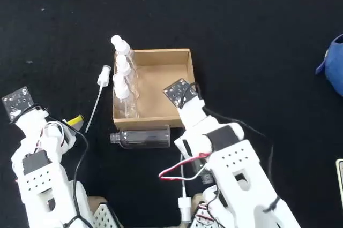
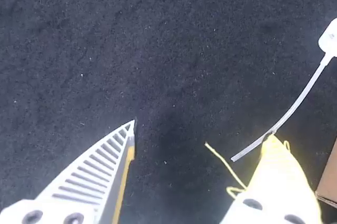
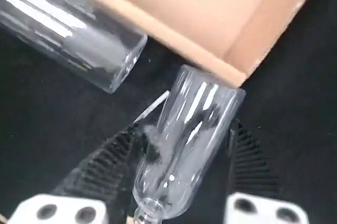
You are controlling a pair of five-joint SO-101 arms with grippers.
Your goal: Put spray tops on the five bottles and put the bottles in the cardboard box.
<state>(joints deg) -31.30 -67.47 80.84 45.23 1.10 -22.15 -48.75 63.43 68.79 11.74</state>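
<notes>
Right wrist view: the right pincer (image 3: 181, 145) is open around a clear bottle (image 3: 197, 108), whose base sits just by a corner of the cardboard box (image 3: 210, 3). In the high view, a second bottle (image 1: 140, 137) lies on its side on the black tabletop (image 1: 257, 35), just in front of the box. Three capped bottles (image 1: 124, 86) stand inside the box along the wall on the left arm's side. The left pincer (image 2: 200, 132) gapes wide with nothing in it, near a loose spray top (image 1: 103, 75).

black cloth-covered table (image 1: 257, 35) — carrying a brown cardboard box (image 1: 161, 86), a capless clear plastic bottle (image 1: 142, 137) on its side, a white spray top (image 1: 104, 74).
</notes>
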